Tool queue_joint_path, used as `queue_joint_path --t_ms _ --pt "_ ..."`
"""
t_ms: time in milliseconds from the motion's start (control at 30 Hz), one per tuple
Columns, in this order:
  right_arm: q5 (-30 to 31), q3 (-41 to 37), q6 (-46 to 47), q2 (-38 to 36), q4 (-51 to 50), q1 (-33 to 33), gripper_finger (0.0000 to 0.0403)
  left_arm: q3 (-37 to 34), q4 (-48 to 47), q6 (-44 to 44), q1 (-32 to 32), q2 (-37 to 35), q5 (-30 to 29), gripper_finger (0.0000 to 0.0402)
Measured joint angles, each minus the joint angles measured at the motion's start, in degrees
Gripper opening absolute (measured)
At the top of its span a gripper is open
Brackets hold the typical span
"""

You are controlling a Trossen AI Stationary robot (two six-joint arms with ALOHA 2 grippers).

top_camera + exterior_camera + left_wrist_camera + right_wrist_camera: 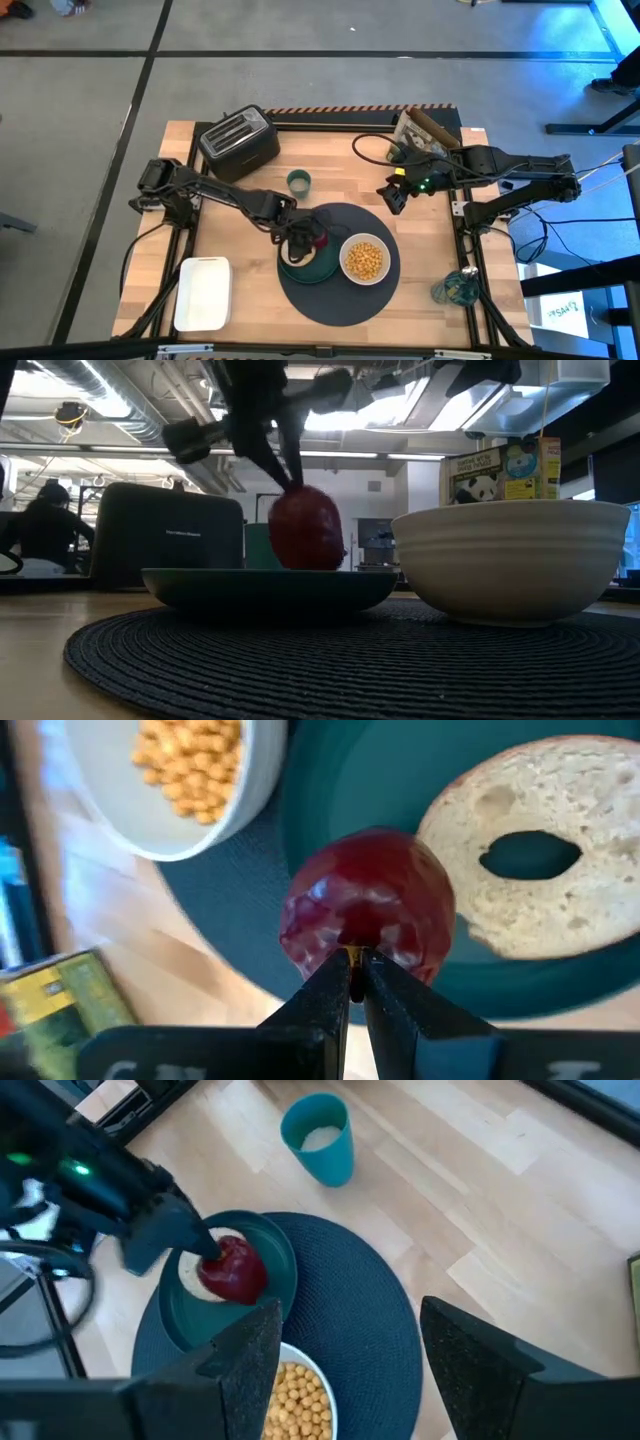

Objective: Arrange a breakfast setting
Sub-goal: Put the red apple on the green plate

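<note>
A dark round mat (335, 300) lies at the table's middle front. On it stand a teal plate (300, 270) with a bagel (540, 860) and a white bowl (363, 260) of yellow cereal (190, 760). My left gripper (305, 238) is over the plate, shut on a red fruit (365, 910). A small green cup (299, 181) stands on the wood beyond the mat. My right gripper (395, 195) hovers open and empty at the mat's far right. The orange-handled spoon is out of view. My left gripper pinches the red fruit's stem (353, 952), at the fruit's top, between its two fingertips. The fingers slant down from the table's left. The fruit hangs upright below them, low over the plate beside the bagel (305, 528); the plate's rim hides whether it touches.
A black toaster (238, 140) stands at the far left, a white rectangular tray (203, 292) at the near left. A cereal box (420, 130) is at the far right and a glass object (455, 288) at the near right edge. Bare wood lies left of the mat.
</note>
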Motion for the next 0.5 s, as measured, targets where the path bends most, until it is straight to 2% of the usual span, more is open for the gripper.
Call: queue_joint_path --t_ms 233,333,500 --pt "-2.0 0.0 1.1 0.0 0.1 0.0 0.023 0.0 0.8 -4.9 0.0 4.6 -3.8 0.0025" --pt "-2.2 0.0 1.1 0.0 0.0 0.0 0.023 0.0 1.3 -8.3 -0.1 4.8 -6.4 0.0025" --pt "-2.2 0.0 1.1 0.0 0.0 0.0 0.023 0.0 2.0 -9.1 -0.1 3.2 -6.0 0.0025"
